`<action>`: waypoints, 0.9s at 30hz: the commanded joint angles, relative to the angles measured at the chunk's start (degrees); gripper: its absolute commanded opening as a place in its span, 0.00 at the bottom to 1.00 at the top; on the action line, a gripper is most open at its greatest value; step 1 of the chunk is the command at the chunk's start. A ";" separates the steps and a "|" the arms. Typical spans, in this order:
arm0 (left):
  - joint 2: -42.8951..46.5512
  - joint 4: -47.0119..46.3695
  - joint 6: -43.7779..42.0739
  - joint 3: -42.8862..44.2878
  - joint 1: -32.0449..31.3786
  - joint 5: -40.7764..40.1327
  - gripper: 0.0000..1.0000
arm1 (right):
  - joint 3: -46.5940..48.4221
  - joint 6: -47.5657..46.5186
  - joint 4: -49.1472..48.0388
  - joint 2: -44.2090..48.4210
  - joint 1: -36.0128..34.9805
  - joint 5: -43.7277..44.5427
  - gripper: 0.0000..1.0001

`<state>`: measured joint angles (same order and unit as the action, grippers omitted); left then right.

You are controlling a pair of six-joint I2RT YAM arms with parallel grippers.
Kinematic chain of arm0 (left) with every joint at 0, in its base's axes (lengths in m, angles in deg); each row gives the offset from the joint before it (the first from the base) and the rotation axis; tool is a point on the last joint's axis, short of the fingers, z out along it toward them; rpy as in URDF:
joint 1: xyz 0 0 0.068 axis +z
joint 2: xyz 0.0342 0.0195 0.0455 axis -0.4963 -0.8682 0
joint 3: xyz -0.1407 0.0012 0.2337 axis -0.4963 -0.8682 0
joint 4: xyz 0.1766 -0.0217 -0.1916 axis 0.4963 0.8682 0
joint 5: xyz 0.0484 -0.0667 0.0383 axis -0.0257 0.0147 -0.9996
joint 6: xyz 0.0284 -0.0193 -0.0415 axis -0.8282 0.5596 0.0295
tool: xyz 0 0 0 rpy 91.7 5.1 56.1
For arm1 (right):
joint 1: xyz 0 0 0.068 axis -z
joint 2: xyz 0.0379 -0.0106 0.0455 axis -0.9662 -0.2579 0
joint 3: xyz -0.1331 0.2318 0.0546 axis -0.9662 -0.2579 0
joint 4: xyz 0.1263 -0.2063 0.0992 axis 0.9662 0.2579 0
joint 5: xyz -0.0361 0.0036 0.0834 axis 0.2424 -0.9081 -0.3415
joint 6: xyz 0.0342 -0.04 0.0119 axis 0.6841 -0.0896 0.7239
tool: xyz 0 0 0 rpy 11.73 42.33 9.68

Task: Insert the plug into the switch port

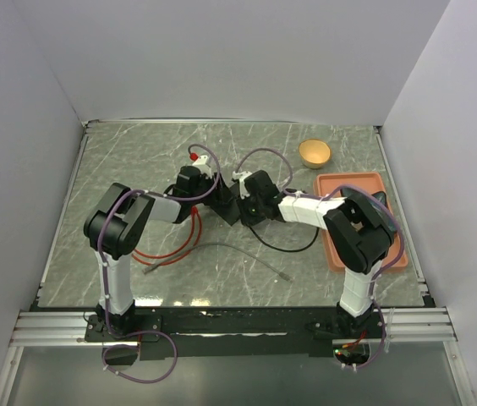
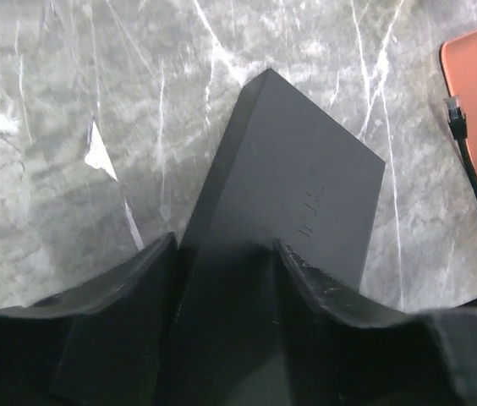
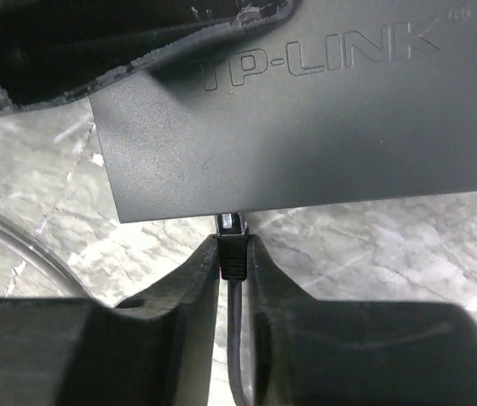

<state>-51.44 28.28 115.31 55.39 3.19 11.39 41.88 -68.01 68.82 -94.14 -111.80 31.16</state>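
Observation:
The switch is a flat black box marked TP-LINK (image 3: pixel 306 118), lying mid-table (image 1: pixel 226 205). My left gripper (image 2: pixel 226 254) is half open around one end of the box (image 2: pixel 293 182); in the top view it (image 1: pixel 196 182) sits just left of the box. My right gripper (image 3: pixel 233 254) is shut on the black plug (image 3: pixel 232 245), and its clear tip (image 3: pixel 231 223) meets the box's near edge. The port itself is hidden under that edge. In the top view the right gripper (image 1: pixel 251 200) is just right of the box. The plug's black cable (image 1: pixel 293 247) loops in front of it.
An orange tray (image 1: pixel 395 245) lies at the right, under the right arm. A yellow bowl (image 1: pixel 315 153) stands behind it. A red cable (image 1: pixel 175 249) and a grey cable (image 1: pixel 222 247) lie in front of the left gripper. The black cable's other connector (image 2: pixel 453 106) lies beside the tray (image 2: pixel 475 76).

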 commanded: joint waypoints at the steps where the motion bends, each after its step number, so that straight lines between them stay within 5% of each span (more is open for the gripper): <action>1: 0.44 15.88 3.64 1.22 -0.08 7.71 0.64 | 0.24 3.00 -19.01 3.95 -0.16 0.82 0.32; 13: 7.29 15.19 6.19 -0.36 6.26 4.80 0.77 | -6.96 5.90 -11.26 13.08 -0.07 2.67 0.82; 27: 15.82 9.31 8.13 -8.71 6.18 4.97 0.79 | -10.14 5.11 -8.46 14.50 -0.34 1.88 0.81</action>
<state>-38.35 40.73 122.39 47.54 9.57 16.33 31.63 -62.90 60.60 -80.33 -111.80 32.69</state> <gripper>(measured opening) 0.784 0.821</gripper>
